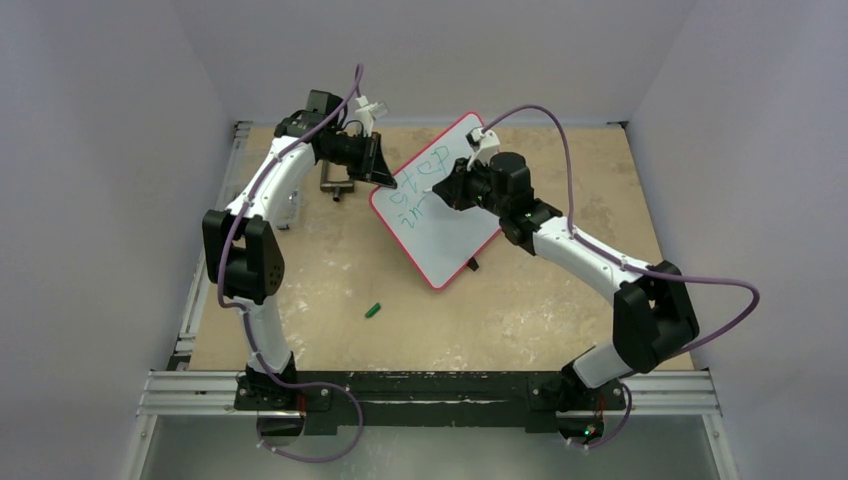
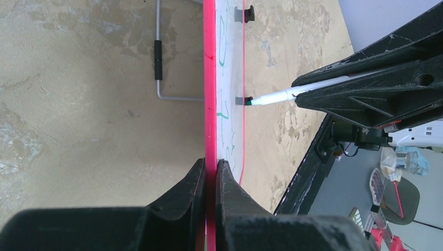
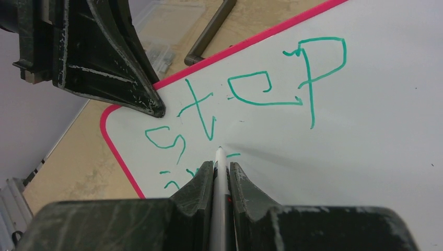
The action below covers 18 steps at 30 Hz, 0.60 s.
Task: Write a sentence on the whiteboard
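The right hand (image 3: 220, 166) is clenched on a white marker (image 3: 220, 183), whose tip hovers just off the whiteboard (image 3: 376, 136) ahead of its fingers. Beyond the tip the sentence (image 3: 245, 94) reads "step" in green, with "in" lower left. Farther off, the left hand (image 2: 210, 170) grips the board's red rim.

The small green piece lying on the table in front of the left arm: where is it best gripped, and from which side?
Probably across its middle, from straight above. The green piece lies flat and alone on the table with its long axis slanted, so the grip should turn to close across its narrow width. Nothing stands near enough to block that approach.
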Tool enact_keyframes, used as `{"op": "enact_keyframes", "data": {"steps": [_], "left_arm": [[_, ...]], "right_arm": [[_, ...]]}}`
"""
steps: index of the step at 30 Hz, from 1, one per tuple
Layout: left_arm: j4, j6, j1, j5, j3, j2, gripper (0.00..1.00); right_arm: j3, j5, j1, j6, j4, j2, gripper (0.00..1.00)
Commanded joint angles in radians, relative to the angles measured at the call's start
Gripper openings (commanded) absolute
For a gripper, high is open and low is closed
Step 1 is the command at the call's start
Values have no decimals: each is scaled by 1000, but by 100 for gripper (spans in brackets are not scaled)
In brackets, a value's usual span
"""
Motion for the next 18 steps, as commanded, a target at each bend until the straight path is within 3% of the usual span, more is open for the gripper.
{"op": "enact_keyframes", "data": {"steps": [1,18], "left_arm": [[-3,67,-29,-18,-16,-39,0],[-6,71,-29,-21,-17,-45,0]], "right_arm": [[61,-38,-1,14,30,5,0],[37,-34,3,19,20,53,0]]}}
